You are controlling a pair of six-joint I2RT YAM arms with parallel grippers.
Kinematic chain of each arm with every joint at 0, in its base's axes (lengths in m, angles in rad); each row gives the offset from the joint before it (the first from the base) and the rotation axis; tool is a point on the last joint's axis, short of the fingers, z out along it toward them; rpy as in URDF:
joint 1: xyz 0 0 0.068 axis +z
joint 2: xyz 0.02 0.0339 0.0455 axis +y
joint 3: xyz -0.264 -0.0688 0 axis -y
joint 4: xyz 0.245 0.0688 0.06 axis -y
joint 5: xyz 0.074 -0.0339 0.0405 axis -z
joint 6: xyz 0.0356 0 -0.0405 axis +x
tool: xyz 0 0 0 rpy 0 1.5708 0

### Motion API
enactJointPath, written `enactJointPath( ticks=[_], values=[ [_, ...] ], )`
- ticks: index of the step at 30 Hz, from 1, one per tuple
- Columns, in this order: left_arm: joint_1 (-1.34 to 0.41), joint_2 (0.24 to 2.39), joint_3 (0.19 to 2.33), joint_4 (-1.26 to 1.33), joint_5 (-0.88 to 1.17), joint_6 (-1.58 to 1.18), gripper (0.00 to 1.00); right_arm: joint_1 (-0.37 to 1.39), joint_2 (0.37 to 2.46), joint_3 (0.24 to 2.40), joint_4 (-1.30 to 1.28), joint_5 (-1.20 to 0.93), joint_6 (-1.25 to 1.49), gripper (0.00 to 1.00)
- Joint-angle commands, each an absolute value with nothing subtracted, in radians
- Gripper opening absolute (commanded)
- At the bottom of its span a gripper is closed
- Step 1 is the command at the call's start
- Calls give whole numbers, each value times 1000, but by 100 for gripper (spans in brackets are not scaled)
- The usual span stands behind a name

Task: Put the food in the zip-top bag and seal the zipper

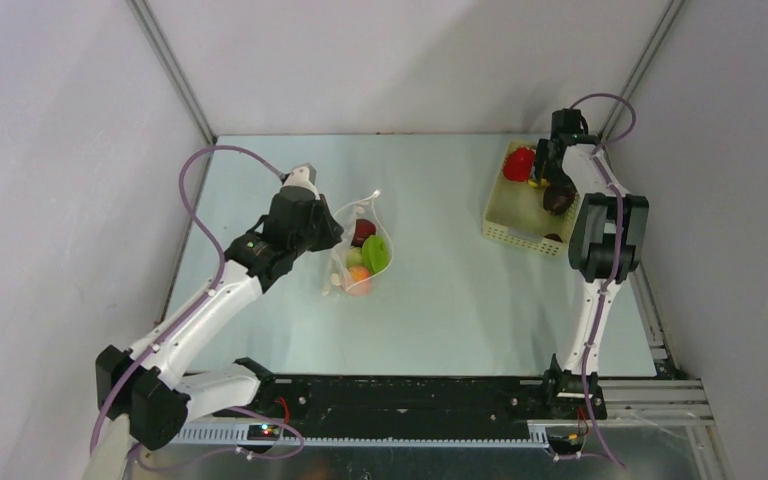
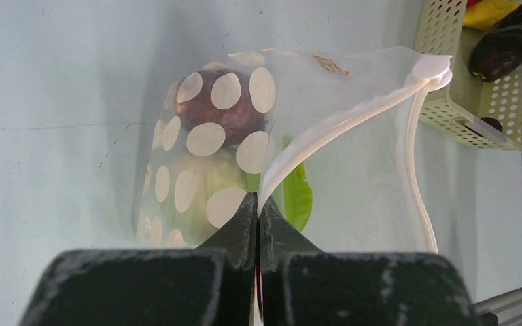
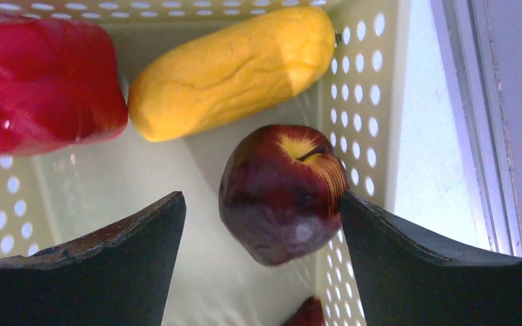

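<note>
Zip-top bag [image 1: 358,213] lying on the table [image 1: 440,310], left of centre, mouth agape and unsealed. Clear film printed with white dots, as seen from the left wrist. Zipper [image 2: 340,125] parted into two whitish strips: one running from the left fingertips up to the far corner, the other curving back along the open side.

Inside the bag: a dark maroon piece [image 2: 221,112], a pale green round piece [image 2: 200,183] just below it, a bright green piece [image 2: 298,198] at the mouth, and an orange piece [image 1: 359,284] at the near end, visible from overhead only.

Left gripper [image 2: 257,204] clenched on the bag at the mouth edge, jaws pressed together with the strip pinched between them.

Remaining food in the pale yellow perforated basket [image 1: 505,235], well apart at the far right of the table: a red piece [image 3: 41,81], a yellow elongated piece [image 3: 234,68] just beside it, and a dark red apple [image 3: 282,193] close to a side wall.

Right gripper [image 3: 262,202] lowered into the basket, released, jaws wide apart on either side of the apple. Wall-side finger [image 3: 394,251] at or touching the apple's flank; opposite finger [image 3: 122,244] clear of it, basket floor showing between. Apple not gripped.
</note>
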State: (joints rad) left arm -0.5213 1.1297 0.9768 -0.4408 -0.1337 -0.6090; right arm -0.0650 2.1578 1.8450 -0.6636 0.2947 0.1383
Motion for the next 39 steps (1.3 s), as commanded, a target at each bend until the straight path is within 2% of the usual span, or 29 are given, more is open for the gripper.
enactJointPath(
  ticks=[1, 13, 15, 17, 20, 22, 31, 37, 39],
  values=[
    [-521, 1140, 1025, -439, -163, -590, 0, -63, 2236, 1929, -636, 327, 169, 88],
    [-521, 1157, 1045, -452, -167, -585, 0, -71, 2329, 1947, -626, 343, 208, 84],
    [-522, 1160, 1049, -454, -167, -585, 0, -72, 2321, 1943, -615, 325, 217, 78],
    [-521, 1157, 1049, -454, -166, -585, 0, -72, 2298, 1935, -605, 300, 224, 67],
    [-522, 1146, 1045, -456, -168, -587, 0, -72, 2239, 1894, -586, 269, 234, 43],
    [-521, 1135, 1039, -454, -168, -591, 0, -72, 2174, 1858, -571, 258, 236, 36],
    [-521, 1078, 975, -429, -155, -617, 0, -63, 1729, 1668, -580, 157, 242, 31],
    [-522, 1046, 961, -428, -148, -623, 0, -1, 1400, 1456, -569, -137, 265, 29],
    [-521, 1034, 960, -431, -151, -628, 0, 73, 1289, 1387, -549, -197, 265, 29]
  ],
)
